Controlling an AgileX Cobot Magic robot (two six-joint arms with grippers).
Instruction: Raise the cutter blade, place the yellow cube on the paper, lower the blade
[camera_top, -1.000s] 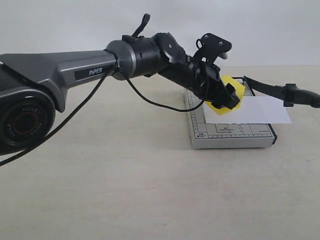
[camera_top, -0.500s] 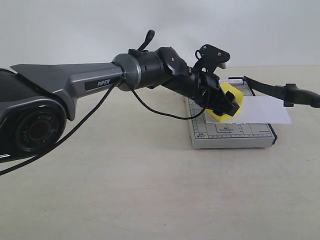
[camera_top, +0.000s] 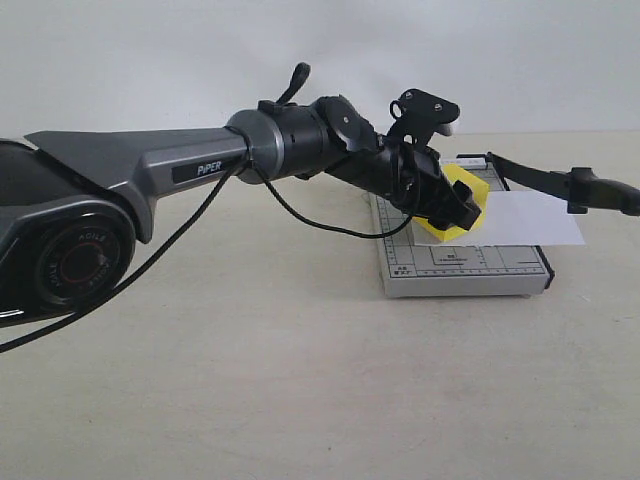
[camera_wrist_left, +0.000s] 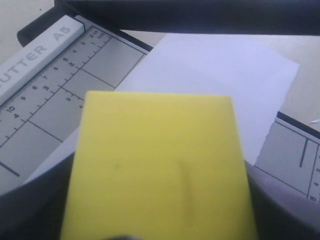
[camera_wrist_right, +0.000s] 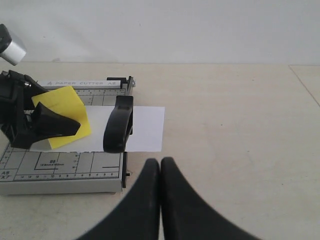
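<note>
My left gripper (camera_top: 455, 210) is shut on the yellow cube (camera_top: 462, 190) and holds it tilted over the left end of the white paper (camera_top: 535, 220). I cannot tell whether the cube touches the sheet. The paper lies on the grey gridded cutter base (camera_top: 465, 268). The cutter blade (camera_top: 545, 180) stands raised, its thick handle (camera_wrist_right: 119, 127) hanging over the paper's right part. In the left wrist view the cube (camera_wrist_left: 160, 165) fills the space between the fingers, with the paper (camera_wrist_left: 215, 65) beyond. My right gripper (camera_wrist_right: 160, 167) is shut on nothing, well above the table.
The left arm (camera_top: 150, 160) stretches across the beige tabletop (camera_top: 250, 380) from the left. The cutter base (camera_wrist_right: 60, 175) sits at mid-table. A pale wall (camera_top: 320, 50) closes the back.
Over the last second the left arm sank slightly and carried the cube a little further in over the cutter. In the last half second it barely moved. The blade stays raised.
</note>
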